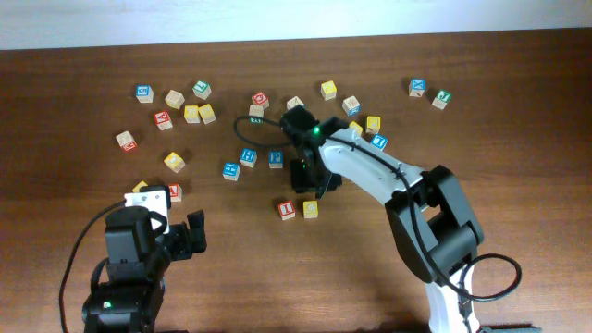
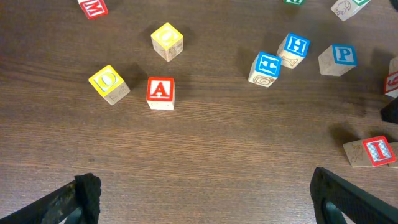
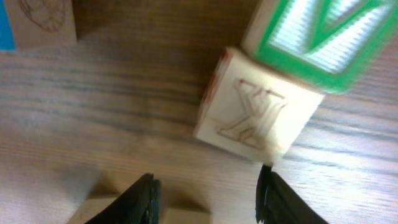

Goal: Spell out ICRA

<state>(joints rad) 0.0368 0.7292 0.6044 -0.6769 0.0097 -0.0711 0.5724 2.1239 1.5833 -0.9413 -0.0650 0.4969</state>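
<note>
Left gripper [image 2: 204, 190]: fingers wide apart, nothing between them, hovering over bare table [image 2: 217, 143]. Red A block [image 2: 160, 92] sits ahead of it, letter up. Yellow D block [image 2: 109, 83] is just beside the A on its left, not touching.

Red I block [image 1: 287, 210] is mid-table in the overhead view, just beside a yellow block [image 1: 311, 209]. It also shows at the far right edge of the left wrist view.

Right gripper [image 1: 301, 176] is low over the table, just on the far side of the I block (its arm reaches in from the right).

Its wrist view is blurry. The fingers [image 3: 148, 198] stand apart, and a pale shape at the bottom edge between them might be a block. Can't tell whether it's clamped on anything. Ahead of them is an engraved block [image 3: 255, 115] touching a green-lettered block [image 3: 317, 37].

Other letter blocks are scattered over the far half of the table. Can't pick out C or R from these views.
</note>
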